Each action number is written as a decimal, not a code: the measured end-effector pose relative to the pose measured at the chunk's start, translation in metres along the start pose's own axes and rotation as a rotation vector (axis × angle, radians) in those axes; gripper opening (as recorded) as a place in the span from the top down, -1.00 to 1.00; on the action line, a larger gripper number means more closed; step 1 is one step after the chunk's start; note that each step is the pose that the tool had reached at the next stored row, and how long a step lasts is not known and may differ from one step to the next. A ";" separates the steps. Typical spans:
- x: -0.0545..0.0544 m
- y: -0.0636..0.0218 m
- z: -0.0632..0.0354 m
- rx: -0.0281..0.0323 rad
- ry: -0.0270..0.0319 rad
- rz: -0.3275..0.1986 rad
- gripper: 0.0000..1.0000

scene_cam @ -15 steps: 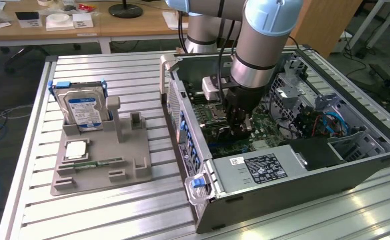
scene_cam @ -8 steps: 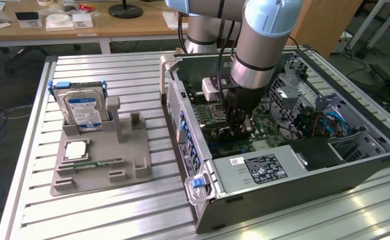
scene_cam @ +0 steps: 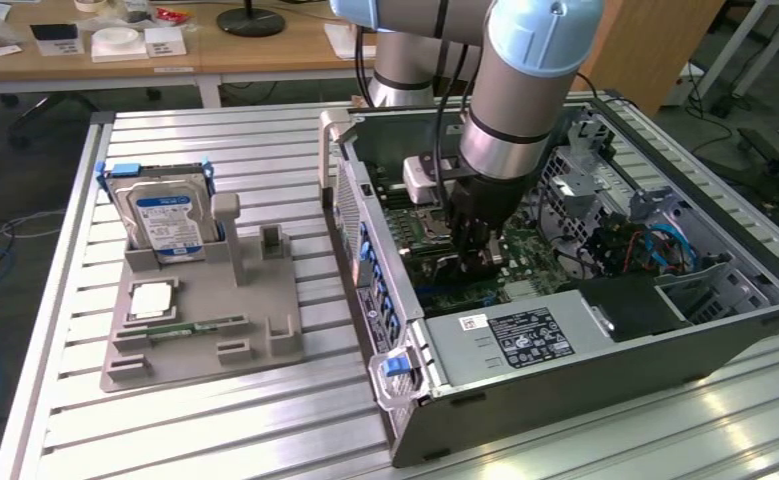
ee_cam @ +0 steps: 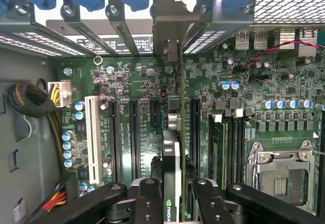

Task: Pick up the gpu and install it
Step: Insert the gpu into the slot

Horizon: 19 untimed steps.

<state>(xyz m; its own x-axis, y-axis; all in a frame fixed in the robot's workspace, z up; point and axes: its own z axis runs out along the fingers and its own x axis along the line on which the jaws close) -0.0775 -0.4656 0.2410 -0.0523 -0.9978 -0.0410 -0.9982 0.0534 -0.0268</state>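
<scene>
Wrist view: pincer [ee_cam: 172,196] grips gpu [ee_cam: 171,158] edge-on over motherboard [ee_cam: 137,107] slots.

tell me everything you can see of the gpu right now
The gpu is seen edge-on in the wrist view: a thin green board with a dark cooler bearing a green logo and a silver end bracket reaching the case's rear slots. It stands upright, held between the gripper jaws, over the motherboard's expansion slots inside the open computer case.
</scene>
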 end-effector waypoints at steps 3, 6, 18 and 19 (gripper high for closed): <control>0.000 0.0000 0.0001 0.0000 -0.0001 0.000 0.46; 0.000 0.0000 0.0004 0.0001 -0.0003 0.000 0.46; 0.000 0.0001 0.0010 0.0002 -0.0002 0.003 0.46; 0.000 0.0001 0.0010 0.0003 -0.0001 0.005 0.46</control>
<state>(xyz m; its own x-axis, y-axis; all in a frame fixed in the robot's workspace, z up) -0.0775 -0.4654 0.2400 -0.0577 -0.9975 -0.0412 -0.9979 0.0588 -0.0269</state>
